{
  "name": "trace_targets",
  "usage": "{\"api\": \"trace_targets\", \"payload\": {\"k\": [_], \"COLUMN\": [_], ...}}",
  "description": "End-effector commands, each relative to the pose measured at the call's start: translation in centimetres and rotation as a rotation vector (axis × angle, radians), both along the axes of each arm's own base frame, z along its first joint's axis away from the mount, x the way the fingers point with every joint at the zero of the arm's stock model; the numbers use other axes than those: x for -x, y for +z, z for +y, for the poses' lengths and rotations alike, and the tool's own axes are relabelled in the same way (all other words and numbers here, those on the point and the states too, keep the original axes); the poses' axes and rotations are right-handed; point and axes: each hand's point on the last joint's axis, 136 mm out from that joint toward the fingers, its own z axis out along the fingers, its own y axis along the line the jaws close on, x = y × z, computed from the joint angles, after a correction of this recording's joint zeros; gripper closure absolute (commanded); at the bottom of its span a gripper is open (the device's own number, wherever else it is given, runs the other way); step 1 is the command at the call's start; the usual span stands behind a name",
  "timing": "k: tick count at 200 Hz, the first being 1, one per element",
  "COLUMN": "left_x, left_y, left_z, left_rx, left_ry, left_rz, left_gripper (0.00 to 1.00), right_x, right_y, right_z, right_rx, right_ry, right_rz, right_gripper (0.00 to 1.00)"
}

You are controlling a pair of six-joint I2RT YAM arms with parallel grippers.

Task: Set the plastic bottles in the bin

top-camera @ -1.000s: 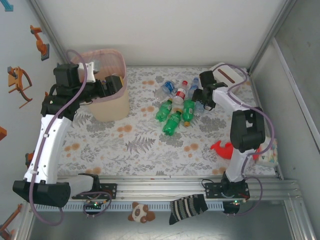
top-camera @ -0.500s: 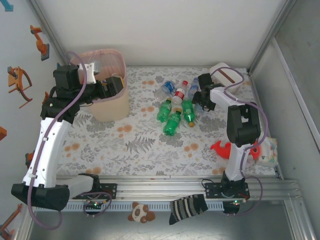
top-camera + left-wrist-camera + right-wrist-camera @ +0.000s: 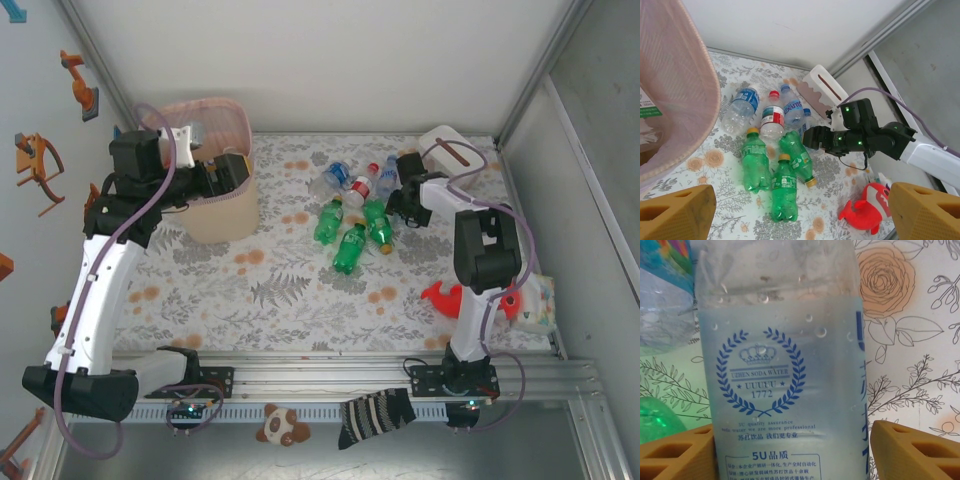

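Several plastic bottles lie in a heap mid-table: three green ones (image 3: 350, 248) (image 3: 784, 186), a red-capped one (image 3: 358, 190) (image 3: 772, 119), and clear blue-labelled ones (image 3: 330, 178) (image 3: 740, 104). My right gripper (image 3: 400, 205) (image 3: 792, 450) is down at the heap's right edge, open. A clear soda-water bottle (image 3: 785, 365) lies between its fingers. The left finger touches it and a thin gap remains at the right finger (image 3: 910, 450). My left gripper (image 3: 225, 170) (image 3: 800, 215) hangs open and empty over the edge of the cream, pink-lined bin (image 3: 215, 215) (image 3: 680, 100).
A white tissue box (image 3: 455, 148) (image 3: 822, 87) stands behind the right gripper. A red toy figure (image 3: 450, 298) (image 3: 867, 205) lies at the near right beside a patterned pouch (image 3: 535, 305). A striped sock (image 3: 375, 415) and a plush toy (image 3: 282, 425) rest on the front rail.
My right gripper has moved down at the heap and its jaws have narrowed round the clear bottle. The green bottles have shifted slightly. The left arm has stayed still.
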Motion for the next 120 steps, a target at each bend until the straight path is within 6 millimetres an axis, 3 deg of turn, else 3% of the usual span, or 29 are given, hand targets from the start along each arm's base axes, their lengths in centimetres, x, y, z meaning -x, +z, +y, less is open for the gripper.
{"api": "trace_targets", "payload": {"k": [1, 73, 120], "left_x": [0.2, 0.2, 0.1], "left_y": [0.5, 0.5, 0.7], "left_z": [-0.5, -0.8, -1.2], "left_rx": [0.026, 0.03, 0.034], "left_ry": [-0.016, -0.019, -0.028], "left_rz": [-0.01, -0.01, -0.017], "left_gripper": [0.11, 0.11, 0.11], "right_x": [0.4, 0.7, 1.1], "right_y": [-1.2, -1.9, -0.1], "right_z": [-0.4, -0.5, -1.1], "right_rx": [0.0, 0.012, 0.036], "right_ry": [-0.008, 0.003, 0.003], "right_rz": [0.021, 0.029, -0.012], "right_gripper": [0.29, 0.37, 0.44]}}
